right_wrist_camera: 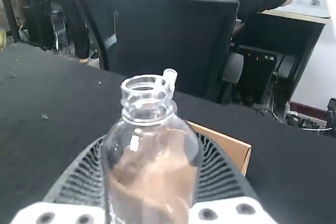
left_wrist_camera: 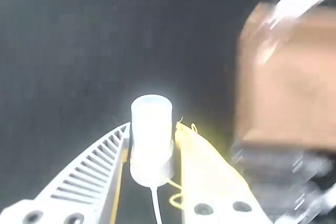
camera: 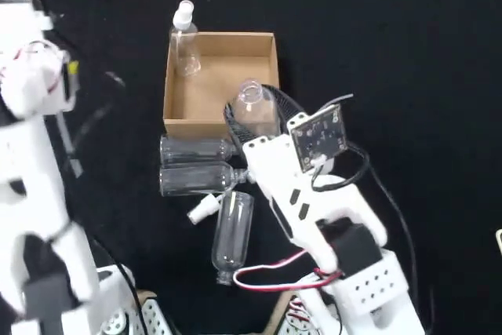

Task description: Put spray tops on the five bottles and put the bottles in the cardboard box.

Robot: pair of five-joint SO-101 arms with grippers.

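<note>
My right gripper (camera: 252, 119) is shut on an uncapped clear bottle (right_wrist_camera: 149, 145), held upright over the front right corner of the cardboard box (camera: 220, 88). The bottle's open neck (camera: 249, 92) points up. A capped bottle (camera: 184, 37) stands in the box's far left corner. My left gripper (left_wrist_camera: 152, 127) is shut on a white spray top (left_wrist_camera: 151, 140) whose thin tube hangs down, with the box (left_wrist_camera: 286, 77) blurred off to one side. Three uncapped bottles (camera: 196, 149) (camera: 196, 179) (camera: 231, 233) lie on the table in front of the box. A loose spray top (camera: 205, 208) lies among them.
The black table (camera: 392, 52) is bare to the right of and behind the box. The left arm's white body (camera: 35, 154) stands at the left edge. A black chair (right_wrist_camera: 152, 30) and a desk stand beyond the table.
</note>
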